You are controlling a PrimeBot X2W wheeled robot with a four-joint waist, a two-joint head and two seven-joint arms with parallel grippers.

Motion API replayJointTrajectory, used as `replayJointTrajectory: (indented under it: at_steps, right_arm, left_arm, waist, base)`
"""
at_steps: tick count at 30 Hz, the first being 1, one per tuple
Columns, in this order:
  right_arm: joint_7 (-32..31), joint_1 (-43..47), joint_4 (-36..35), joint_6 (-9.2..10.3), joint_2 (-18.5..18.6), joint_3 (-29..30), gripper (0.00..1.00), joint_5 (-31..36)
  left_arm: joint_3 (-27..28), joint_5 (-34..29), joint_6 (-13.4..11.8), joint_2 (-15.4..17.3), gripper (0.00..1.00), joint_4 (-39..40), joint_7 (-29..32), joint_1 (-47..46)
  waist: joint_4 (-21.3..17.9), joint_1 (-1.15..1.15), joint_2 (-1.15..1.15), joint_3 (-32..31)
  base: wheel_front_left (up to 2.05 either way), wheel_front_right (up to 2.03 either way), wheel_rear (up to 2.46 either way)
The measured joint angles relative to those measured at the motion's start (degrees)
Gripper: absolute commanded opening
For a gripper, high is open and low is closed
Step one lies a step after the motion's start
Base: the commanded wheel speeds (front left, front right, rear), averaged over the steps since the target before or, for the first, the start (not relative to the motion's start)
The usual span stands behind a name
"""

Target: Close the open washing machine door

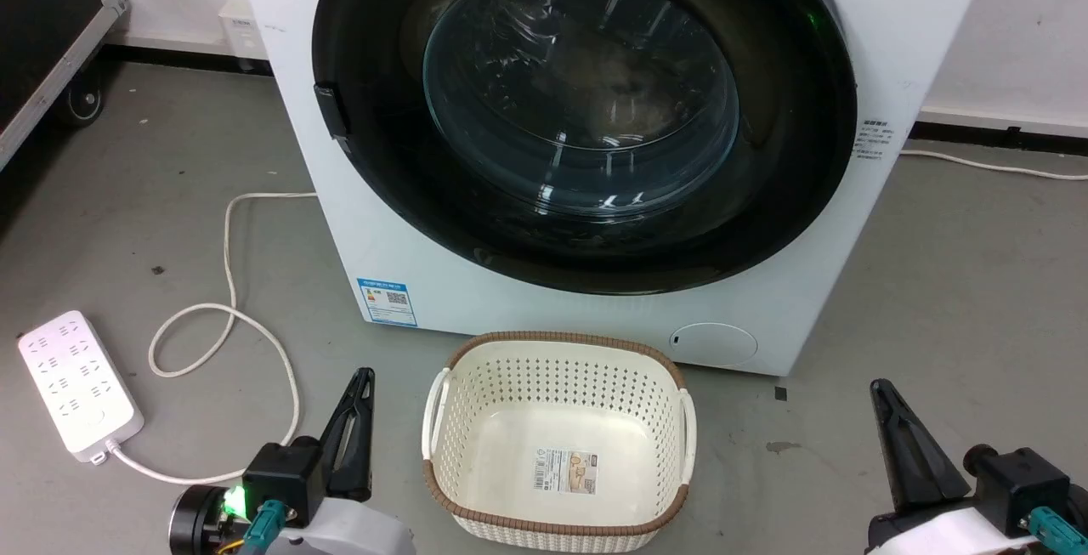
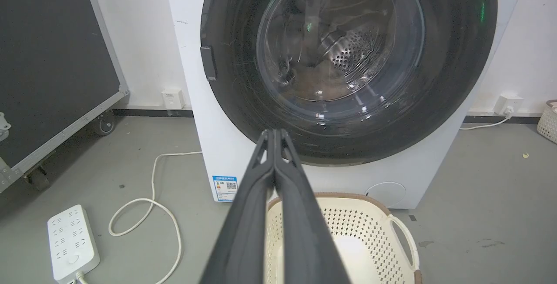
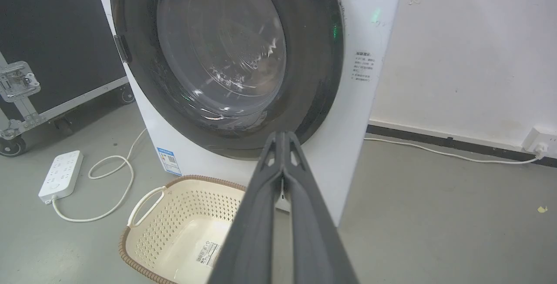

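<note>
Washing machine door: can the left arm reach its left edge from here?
Likely yes: the shut left tool points at the washing machine door; the basket sits to its right, off that path.

Glossy black washing machine door (image 1: 585,113), its centre clear smooth glass; perforated cream plastic basket (image 1: 552,389); matt grey floor (image 1: 952,300)

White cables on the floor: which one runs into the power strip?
The looped cable left of the washer; it joins the power strip. The other cable lies nearly straight on the washer's right.
</note>
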State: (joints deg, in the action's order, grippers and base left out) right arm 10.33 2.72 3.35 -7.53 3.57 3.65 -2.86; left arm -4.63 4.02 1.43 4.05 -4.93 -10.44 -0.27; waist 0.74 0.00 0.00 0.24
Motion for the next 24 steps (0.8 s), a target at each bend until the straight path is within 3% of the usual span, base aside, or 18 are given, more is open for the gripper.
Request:
replayJointTrajectory:
  at_steps: [24]
  right_arm:
    - [-2.78,-0.69,-0.79,0.0,-0.04,-0.97,0.0,0.83]
  left_arm:
    - [1.37,-1.0,-0.3,-0.29,0.0,1.37,2.97,0.0]
  waist:
    - [-0.22,0.0,0.0,-0.07]
  base:
    - [0.0,0.0,0.0]
